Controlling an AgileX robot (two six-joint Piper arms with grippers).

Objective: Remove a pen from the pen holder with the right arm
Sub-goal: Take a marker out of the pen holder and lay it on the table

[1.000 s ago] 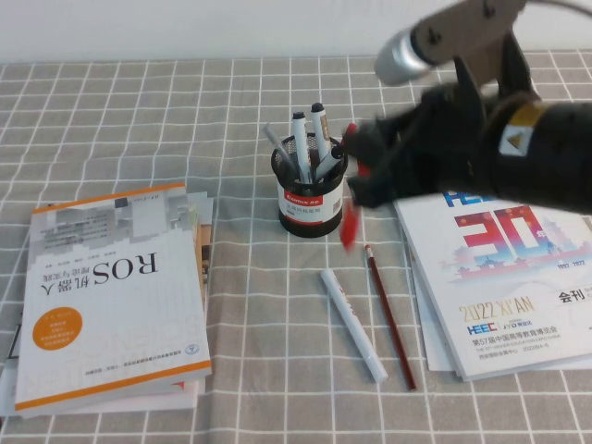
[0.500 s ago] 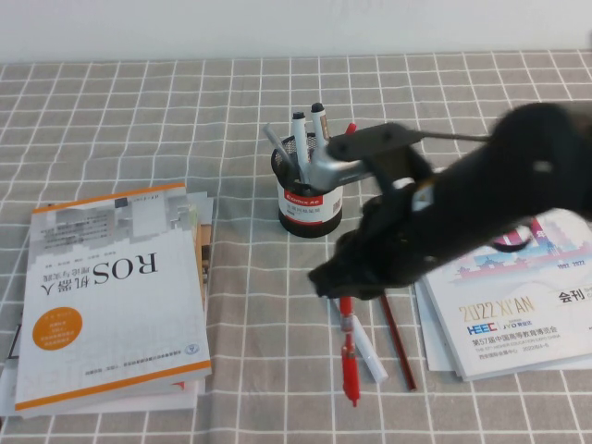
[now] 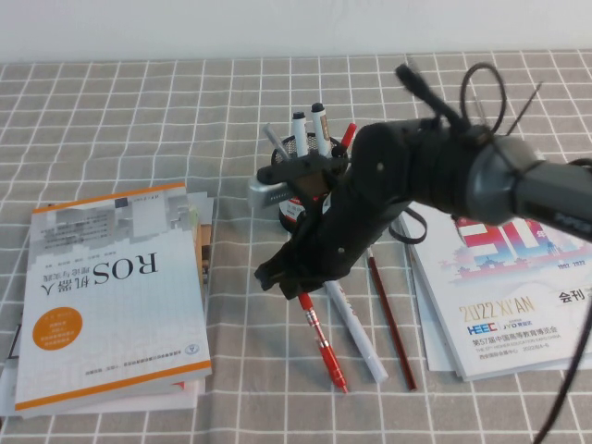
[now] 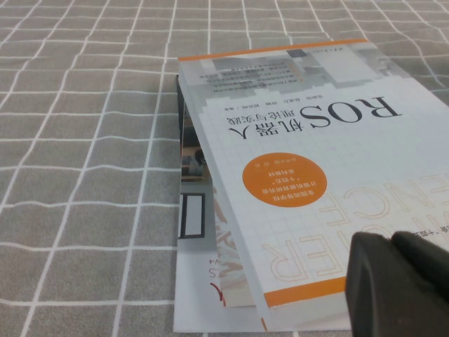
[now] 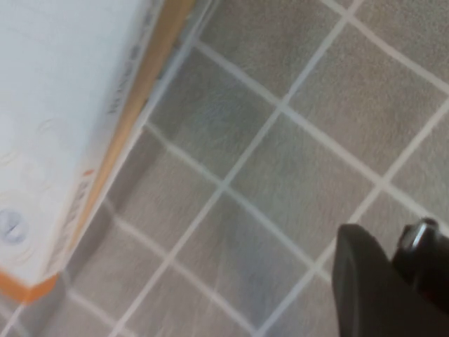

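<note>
The black mesh pen holder stands at mid-table, partly hidden behind my right arm, with several markers and a red pen sticking out. My right gripper is in front of the holder, low over the cloth, shut on a red pen that slants toward the front edge. In the right wrist view the gripper shows a dark finger pressed beside the pen's shiny end. My left gripper is shut, with nothing in it, in front of the ROS book.
A white marker and a dark red pencil lie on the cloth just right of the held pen. The ROS book lies on a stack at the left. Magazines cover the right side.
My right arm has swung from beside the holder to the front and left, and down. The red pen went with it and now hangs low beside the white marker.
</note>
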